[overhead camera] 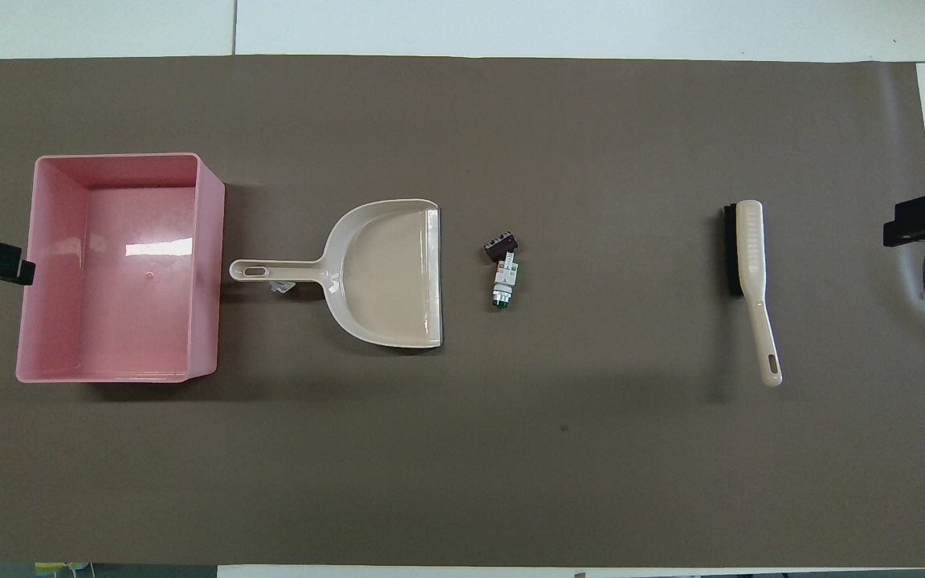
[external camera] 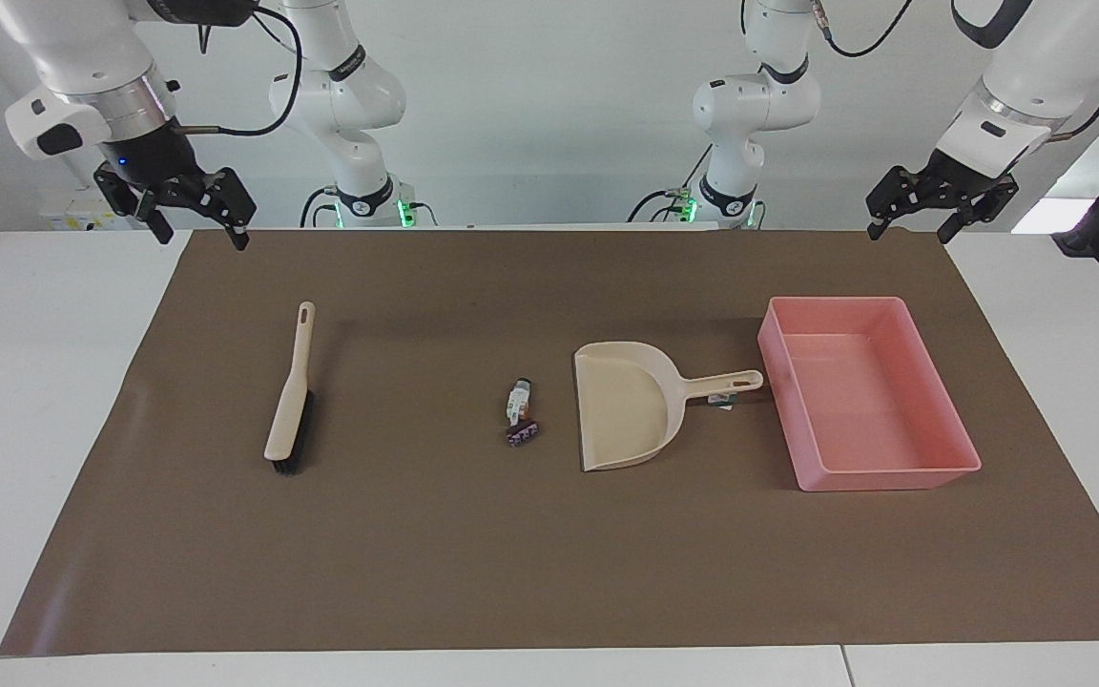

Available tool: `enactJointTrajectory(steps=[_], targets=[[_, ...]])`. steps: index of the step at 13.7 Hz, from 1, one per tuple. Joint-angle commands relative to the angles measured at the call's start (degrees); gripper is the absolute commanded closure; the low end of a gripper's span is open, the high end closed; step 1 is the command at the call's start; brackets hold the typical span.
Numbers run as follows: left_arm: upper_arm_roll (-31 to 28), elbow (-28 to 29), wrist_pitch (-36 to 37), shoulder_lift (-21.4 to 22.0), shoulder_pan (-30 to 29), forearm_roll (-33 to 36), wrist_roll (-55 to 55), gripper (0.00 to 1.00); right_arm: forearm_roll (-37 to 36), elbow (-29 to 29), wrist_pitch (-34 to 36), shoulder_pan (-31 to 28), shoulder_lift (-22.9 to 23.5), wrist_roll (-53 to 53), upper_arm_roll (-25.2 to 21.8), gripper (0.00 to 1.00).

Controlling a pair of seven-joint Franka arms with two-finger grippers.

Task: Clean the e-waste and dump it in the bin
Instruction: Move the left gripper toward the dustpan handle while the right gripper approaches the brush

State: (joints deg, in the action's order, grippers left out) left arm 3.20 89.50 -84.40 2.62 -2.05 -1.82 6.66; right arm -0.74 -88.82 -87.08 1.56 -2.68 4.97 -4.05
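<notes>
The e-waste lies mid-mat as two small pieces touching end to end: a white oblong component (external camera: 518,401) (overhead camera: 504,281) and a dark ridged block (external camera: 522,434) (overhead camera: 501,245), the block farther from the robots. The pink bin (external camera: 893,477) (overhead camera: 205,265) stands toward the left arm's end, with nothing showing inside it. My left gripper (external camera: 910,229) hangs open and raised over the mat's edge at that end, holding nothing. At the right arm's end my right gripper (external camera: 199,232) is also open and raised, with nothing in it.
A beige dustpan (external camera: 626,410) (overhead camera: 390,277) lies between the e-waste and the bin, its mouth toward the e-waste and its handle toward the bin. A beige brush (external camera: 290,401) (overhead camera: 754,265) lies toward the right arm's end. A brown mat (external camera: 549,572) covers the white table.
</notes>
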Motion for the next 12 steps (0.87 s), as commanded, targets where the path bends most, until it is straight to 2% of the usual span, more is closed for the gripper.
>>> enactJointTrajectory(steps=[1, 10, 12], targets=[[0.32, -5.63, 1.6, -3.83, 0.29, -1.16, -0.86, 0.0, -0.05, -2.58, -1.77, -0.24, -1.45, -1.28, 0.1, 0.0], [0.58, -2.58, 1.35, -1.91, 0.64, 0.76, -1.12, 0.0, 0.13, -3.29, -1.69, -0.24, -1.98, -1.45, 0.19, 0.0], [0.93, -2.66, -0.57, -2.18, 3.01, 1.12, -0.6, 0.0, 0.13, -3.28, -1.77, -0.15, -1.98, -1.45, 0.19, 0.0]])
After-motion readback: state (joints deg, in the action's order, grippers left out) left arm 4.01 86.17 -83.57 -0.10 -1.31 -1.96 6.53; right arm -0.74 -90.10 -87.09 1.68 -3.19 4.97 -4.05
